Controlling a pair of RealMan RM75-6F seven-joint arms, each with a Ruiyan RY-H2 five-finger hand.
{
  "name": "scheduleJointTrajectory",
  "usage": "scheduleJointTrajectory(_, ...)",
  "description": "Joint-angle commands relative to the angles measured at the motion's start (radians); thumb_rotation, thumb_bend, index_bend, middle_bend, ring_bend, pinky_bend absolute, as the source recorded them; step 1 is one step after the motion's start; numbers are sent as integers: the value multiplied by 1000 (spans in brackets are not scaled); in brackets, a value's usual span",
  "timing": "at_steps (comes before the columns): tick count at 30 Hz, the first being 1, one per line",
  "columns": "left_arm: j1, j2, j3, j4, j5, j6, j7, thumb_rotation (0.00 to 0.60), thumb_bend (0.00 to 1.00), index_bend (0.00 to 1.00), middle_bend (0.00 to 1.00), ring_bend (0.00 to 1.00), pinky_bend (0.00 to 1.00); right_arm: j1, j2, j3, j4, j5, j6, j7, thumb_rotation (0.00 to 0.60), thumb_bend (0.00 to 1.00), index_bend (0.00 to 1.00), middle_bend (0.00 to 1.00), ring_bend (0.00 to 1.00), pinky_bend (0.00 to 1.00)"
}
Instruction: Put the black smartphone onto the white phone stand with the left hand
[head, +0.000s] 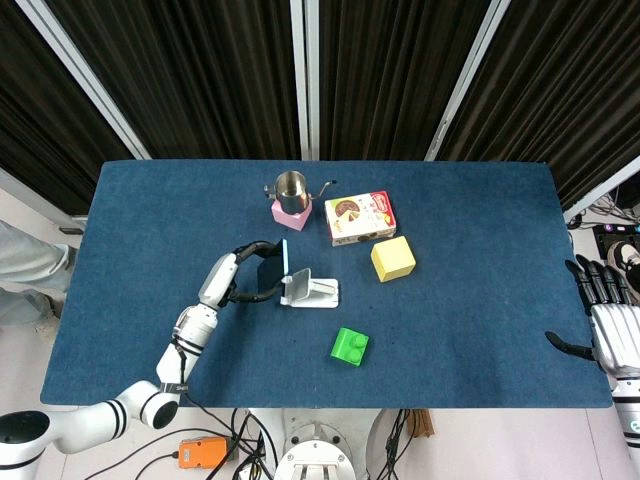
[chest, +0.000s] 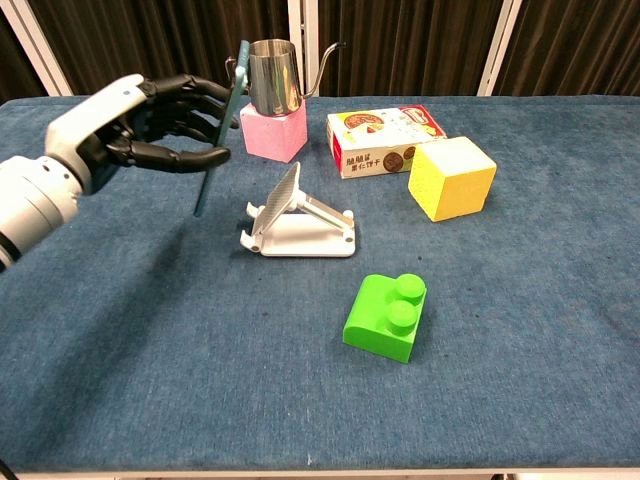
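One hand, the left hand (chest: 150, 125), gripped the smartphone (chest: 220, 130) upright, just beside the stand (chest: 295, 222). Tilted wrong, its edge could miss the ledge and tip over.

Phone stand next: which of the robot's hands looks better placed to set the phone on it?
Left. The left hand holds the smartphone just beside the phone stand; the right hand waits, empty, at the table's right edge.
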Motion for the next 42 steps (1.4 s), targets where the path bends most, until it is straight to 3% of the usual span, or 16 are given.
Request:
scheduleJointTrajectory(1, -9, -43, 10, 49, 19, 23, -20, 600, 215, 482, 539, 373, 249, 1, -1, 0, -1, 1, -2, -2, 600, 259, 0, 54, 0, 0)
scheduleJointTrajectory(11, -47, -163, -3, 177, 36, 60, -69, 600, 212, 482, 539, 369, 239, -7, -1, 0, 0, 12, -3, -5, 600, 259, 0, 54, 0, 0)
scheduleJointTrajectory(22, -69, -235, 3, 273, 32, 63, -87, 600, 208, 482, 539, 368, 224, -10, -3, 3, 18, 23, -10, 13, 600, 259, 0, 54, 0, 0)
scheduleJointTrajectory(33, -72, -274, 16, 360, 35, 74, -98, 600, 194, 482, 539, 363, 224, -9, -8, 5, 27, 27, -18, 18, 600, 259, 0, 55, 0, 0)
scheduleJointTrajectory(42, -79, -281, 29, 381, 41, 68, -99, 600, 121, 433, 502, 326, 186, -11, -9, 7, 28, 26, -16, 21, 600, 259, 0, 55, 0, 0)
